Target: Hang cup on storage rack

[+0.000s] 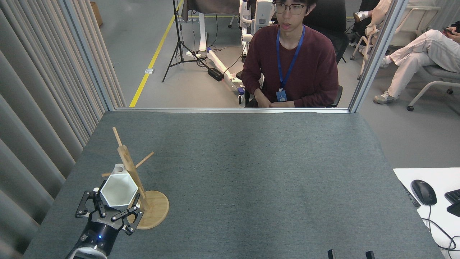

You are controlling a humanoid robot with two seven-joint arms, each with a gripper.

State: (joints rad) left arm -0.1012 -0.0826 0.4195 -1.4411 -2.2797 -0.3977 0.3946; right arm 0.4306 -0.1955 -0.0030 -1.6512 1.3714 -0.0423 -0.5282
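One cup [119, 189], one storage rack [133, 180] and two grippers are showing on the grey felt table [251, 172], though of the right gripper [350, 254] only two dark fingertips are poking up at the bottom edge, set apart with nothing between them. The left gripper [109, 212] is reaching in from the lower left corner with its black fingers [122, 216] closing around the lower body of the cup, so the cup is sitting directly above the fingers with its open mouth facing up toward the camera. The cup is being held off the table, pressed close against the left side of the rack's upright post, above the near left part of the round base. It is looking white and matte, with flat facets, a six-sided rim and a body narrowing downward into the grip. Its small tab handle, pierced by a round hole, is pointing away from the robot and lying right where the rack's left peg is crossing; whether the peg is passing through the hole cannot be told. The rack is standing in light wood with three thin pegs angling off its post. One person [289, 57] in a maroon top is sitting beyond the table's far edge.
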